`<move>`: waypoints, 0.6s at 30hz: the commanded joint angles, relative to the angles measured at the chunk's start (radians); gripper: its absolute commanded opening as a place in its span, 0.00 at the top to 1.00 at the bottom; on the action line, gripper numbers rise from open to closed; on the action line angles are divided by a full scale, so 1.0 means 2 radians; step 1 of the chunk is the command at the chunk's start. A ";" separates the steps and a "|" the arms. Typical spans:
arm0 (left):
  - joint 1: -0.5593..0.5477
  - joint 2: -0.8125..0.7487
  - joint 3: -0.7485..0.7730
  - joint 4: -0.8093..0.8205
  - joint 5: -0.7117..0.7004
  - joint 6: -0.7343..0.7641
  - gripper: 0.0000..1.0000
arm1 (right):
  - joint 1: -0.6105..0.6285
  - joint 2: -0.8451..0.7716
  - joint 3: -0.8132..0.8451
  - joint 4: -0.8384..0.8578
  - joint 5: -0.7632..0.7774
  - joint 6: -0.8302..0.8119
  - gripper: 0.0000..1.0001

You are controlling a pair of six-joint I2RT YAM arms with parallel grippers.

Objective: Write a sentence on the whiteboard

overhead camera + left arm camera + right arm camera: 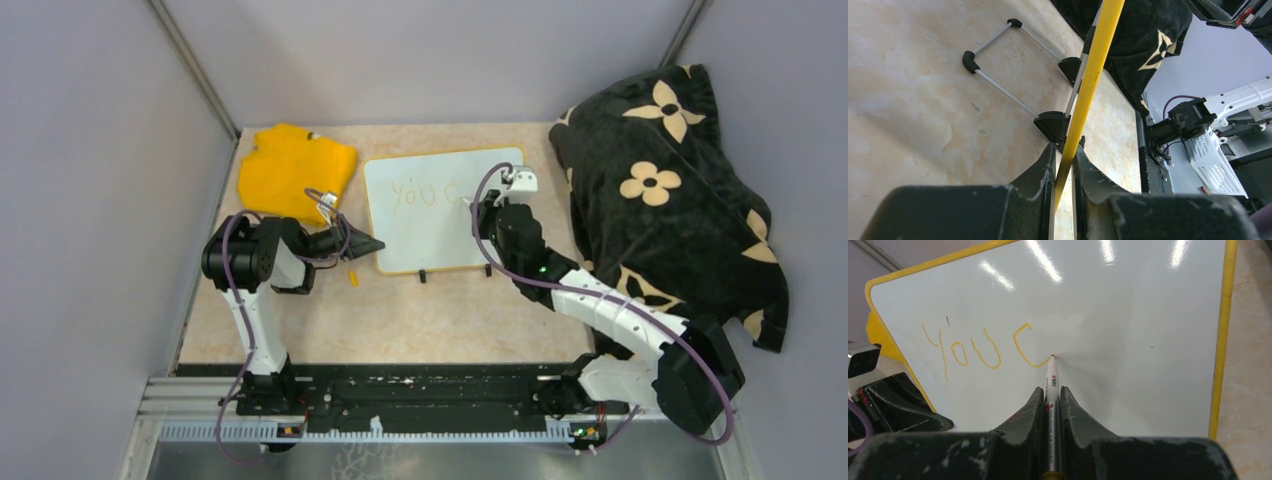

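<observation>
Whiteboard on the table, its left rim pinched by the left end effector; the right end effector, closed on a marker, rests the tip at the tail of the "c" in the sentence, blank board lying rightward along the line.

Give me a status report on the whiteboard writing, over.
Left claw shut on whiteboard rim. Right claw shut on marker, tip touching board. Sentence reads "you c", unfinished. Nothing blocking the blank area.
</observation>
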 commanded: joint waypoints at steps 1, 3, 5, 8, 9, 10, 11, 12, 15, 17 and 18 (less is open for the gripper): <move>-0.001 0.018 0.000 0.121 -0.009 -0.002 1.00 | -0.012 -0.024 0.005 0.009 0.010 -0.007 1.00; 0.000 0.018 0.000 0.121 -0.009 -0.002 1.00 | -0.012 -0.036 0.001 0.016 0.000 -0.007 1.00; 0.000 0.019 0.000 0.121 -0.008 -0.002 1.00 | -0.012 -0.052 -0.003 0.020 -0.007 -0.008 1.00; 0.000 0.019 -0.001 0.121 -0.009 0.000 1.00 | -0.012 -0.078 -0.007 0.017 -0.006 -0.013 1.00; 0.000 0.019 -0.001 0.121 -0.009 0.001 1.00 | -0.012 -0.084 -0.008 0.013 -0.004 -0.015 1.00; 0.000 0.019 -0.001 0.121 -0.009 0.001 1.00 | -0.012 -0.090 -0.009 0.010 0.000 -0.018 1.00; 0.000 0.020 -0.001 0.121 -0.009 0.000 1.00 | -0.012 -0.095 -0.010 0.007 0.004 -0.020 1.00; 0.000 0.020 -0.001 0.121 -0.009 0.000 1.00 | -0.012 -0.100 -0.012 0.004 0.008 -0.022 1.00; -0.001 0.019 -0.002 0.121 -0.010 0.001 1.00 | -0.012 -0.111 -0.022 0.001 0.020 -0.025 1.00; 0.000 0.020 -0.002 0.120 -0.009 0.002 1.00 | -0.012 -0.113 -0.029 0.003 0.023 -0.024 1.00; -0.001 0.020 -0.002 0.120 -0.010 0.002 1.00 | -0.012 -0.113 -0.031 0.003 0.023 -0.023 1.00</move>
